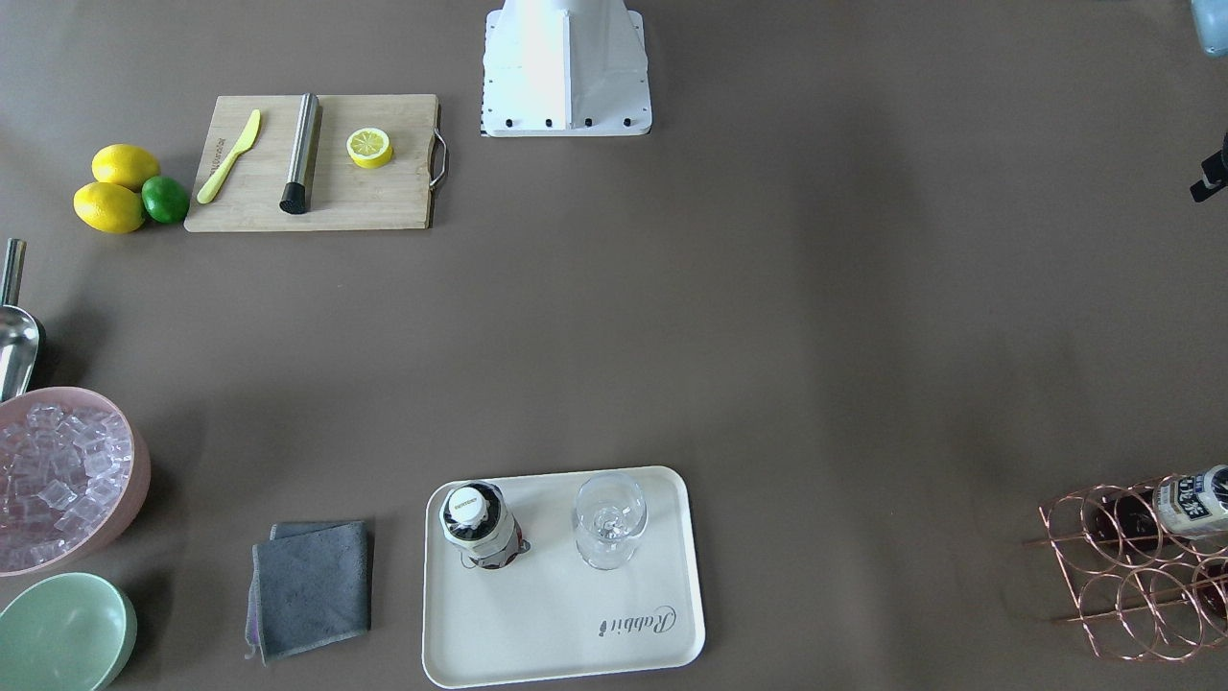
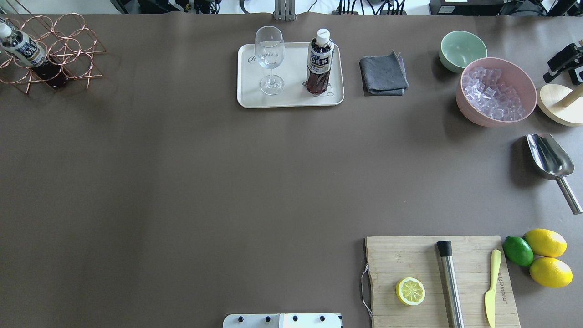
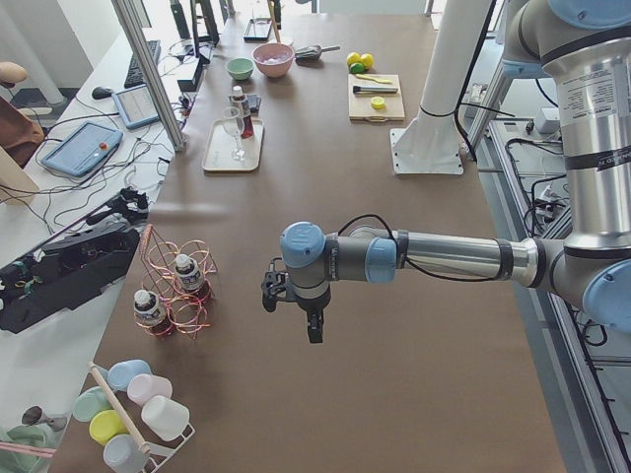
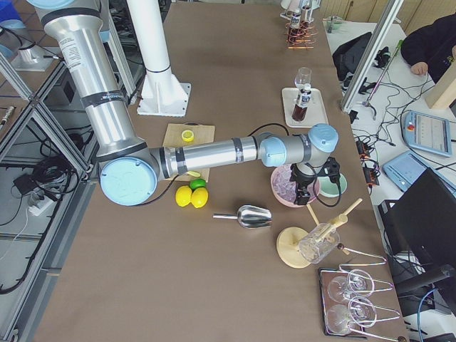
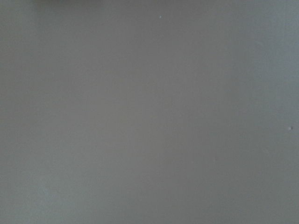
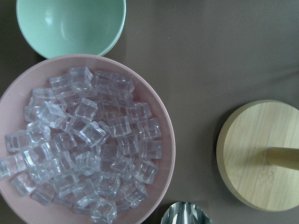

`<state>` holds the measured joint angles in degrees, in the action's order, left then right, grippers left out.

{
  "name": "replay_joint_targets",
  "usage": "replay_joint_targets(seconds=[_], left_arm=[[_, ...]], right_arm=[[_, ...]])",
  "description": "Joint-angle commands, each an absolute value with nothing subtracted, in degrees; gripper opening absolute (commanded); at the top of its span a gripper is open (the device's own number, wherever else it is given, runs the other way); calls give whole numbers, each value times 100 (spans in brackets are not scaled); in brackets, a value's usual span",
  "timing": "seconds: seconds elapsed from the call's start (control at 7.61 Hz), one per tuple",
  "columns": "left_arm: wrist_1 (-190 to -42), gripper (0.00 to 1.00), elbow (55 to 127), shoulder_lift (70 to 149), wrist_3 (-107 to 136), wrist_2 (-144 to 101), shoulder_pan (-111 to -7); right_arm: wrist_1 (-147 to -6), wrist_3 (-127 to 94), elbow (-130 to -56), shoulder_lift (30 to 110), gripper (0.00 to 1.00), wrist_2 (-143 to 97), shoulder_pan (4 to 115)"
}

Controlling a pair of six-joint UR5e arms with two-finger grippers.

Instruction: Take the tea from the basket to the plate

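My left wrist feed is filled from edge to edge by the desk [image 5: 149, 112], a flat, matte grey-brown surface that looks rather soft in focus. The tone is nearly even across the frame, a little lighter towards the right side and a little duller down the left. Along the top edge, from the left corner to about the middle, I see a thin darker band [image 5: 70, 2], too blurred for me to say what it is. Two tiny marks break the plain surface: a pale speck [image 5: 160, 17] near the top, just right of centre, and a small fleck [image 5: 290, 128] close to the right edge, slightly below mid-height.
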<state>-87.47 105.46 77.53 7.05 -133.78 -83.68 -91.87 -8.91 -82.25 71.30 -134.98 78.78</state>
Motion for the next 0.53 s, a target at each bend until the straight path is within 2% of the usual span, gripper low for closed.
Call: replay_joint_targets(seconds=[0.0,0.39], left_arm=[[-8789,99,10389,7664,703,-13368,-8552],[-8798,99,10389,7699,703,-13359,-8552]], right_arm=[[-9193,-1098,-8472,7128,100,-13491,7779],[-9769,-1212,-8979,6970,100,-13395,7612]])
